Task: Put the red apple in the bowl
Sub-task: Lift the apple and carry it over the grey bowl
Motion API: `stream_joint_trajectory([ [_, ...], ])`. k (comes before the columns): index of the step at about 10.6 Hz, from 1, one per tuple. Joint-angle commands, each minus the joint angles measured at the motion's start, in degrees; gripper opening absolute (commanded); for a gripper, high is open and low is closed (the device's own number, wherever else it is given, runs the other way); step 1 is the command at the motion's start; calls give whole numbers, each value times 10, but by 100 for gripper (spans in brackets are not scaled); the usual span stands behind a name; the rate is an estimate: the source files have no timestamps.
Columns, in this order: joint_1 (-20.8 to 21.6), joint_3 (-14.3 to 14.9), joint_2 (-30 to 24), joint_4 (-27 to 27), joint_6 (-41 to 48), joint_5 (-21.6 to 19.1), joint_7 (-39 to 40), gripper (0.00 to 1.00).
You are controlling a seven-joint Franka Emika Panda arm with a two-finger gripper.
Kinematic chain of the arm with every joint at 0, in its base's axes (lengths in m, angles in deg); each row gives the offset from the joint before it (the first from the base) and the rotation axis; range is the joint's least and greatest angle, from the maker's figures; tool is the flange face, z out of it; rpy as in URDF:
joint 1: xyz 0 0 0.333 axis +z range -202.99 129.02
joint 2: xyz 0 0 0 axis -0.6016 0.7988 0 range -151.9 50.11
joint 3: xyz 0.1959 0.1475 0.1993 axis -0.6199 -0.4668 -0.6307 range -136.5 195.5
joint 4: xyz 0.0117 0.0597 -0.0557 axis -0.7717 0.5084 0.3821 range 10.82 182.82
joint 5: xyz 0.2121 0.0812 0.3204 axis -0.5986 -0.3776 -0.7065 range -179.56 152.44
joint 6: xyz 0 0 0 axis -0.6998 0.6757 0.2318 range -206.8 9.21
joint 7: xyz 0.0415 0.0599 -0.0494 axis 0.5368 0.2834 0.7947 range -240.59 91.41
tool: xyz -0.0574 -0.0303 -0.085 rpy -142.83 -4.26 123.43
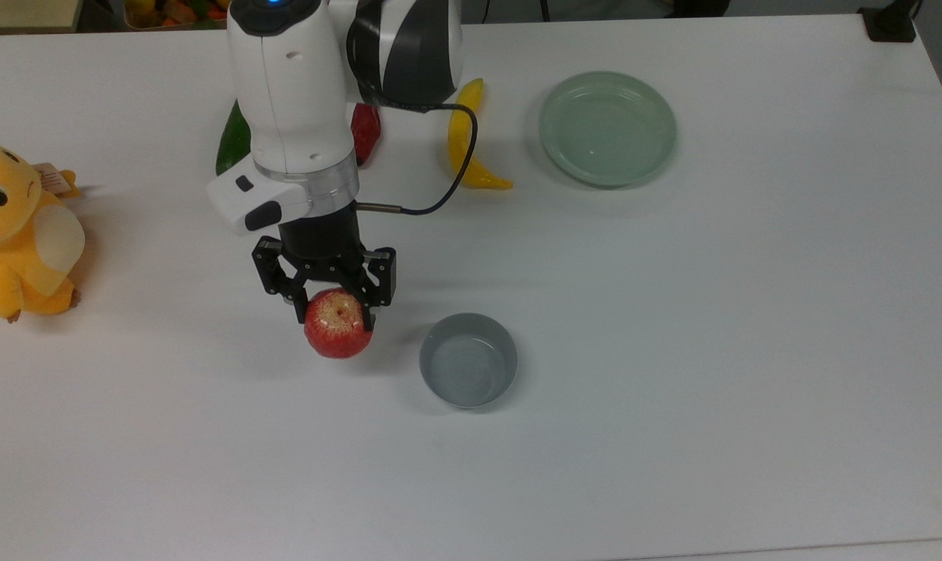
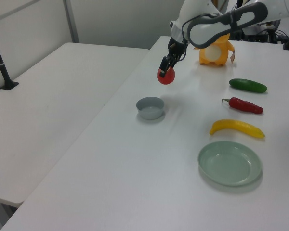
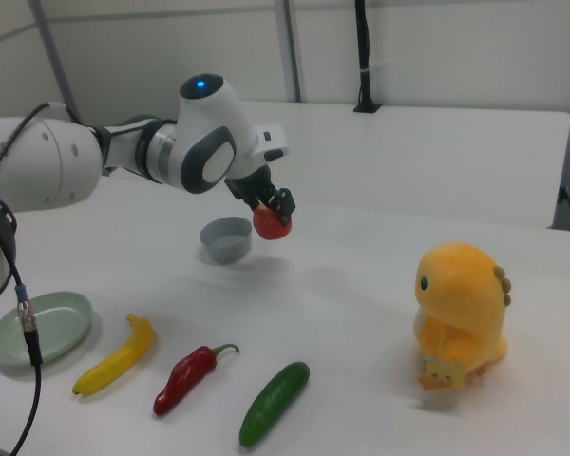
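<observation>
The end effector (image 1: 336, 308) pinches the red apple (image 1: 337, 333) clear of the counter (image 1: 673, 351) — high enough, likely, to pass over the rim of the bowl (image 1: 468, 360).

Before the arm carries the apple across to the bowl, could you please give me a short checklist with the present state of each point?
1. Pincer shut on the red apple: ok; the fingers sit on both sides of it.
2. Apple clear of the table: ok; the left view shows it hanging well above the surface.
3. Bowl upright and empty: ok.
4. Path from apple to bowl free: ok; bare table lies between them in the top view.
5. Apple over the bowl: not ok; it hangs to the top view's left of the bowl.
6. Grip firm enough for the move: cannot tell.
</observation>
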Motion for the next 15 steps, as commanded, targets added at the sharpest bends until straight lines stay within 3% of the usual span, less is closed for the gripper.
stream_joint_trajectory([
  [1, 14, -5, -29, 8, 45, -5, -1, 50],
  [8, 66, -12, -14, 8, 38, -4, -34, 50],
  [15, 105, -11, 26, 7, -61, -6, -77, 50],
])
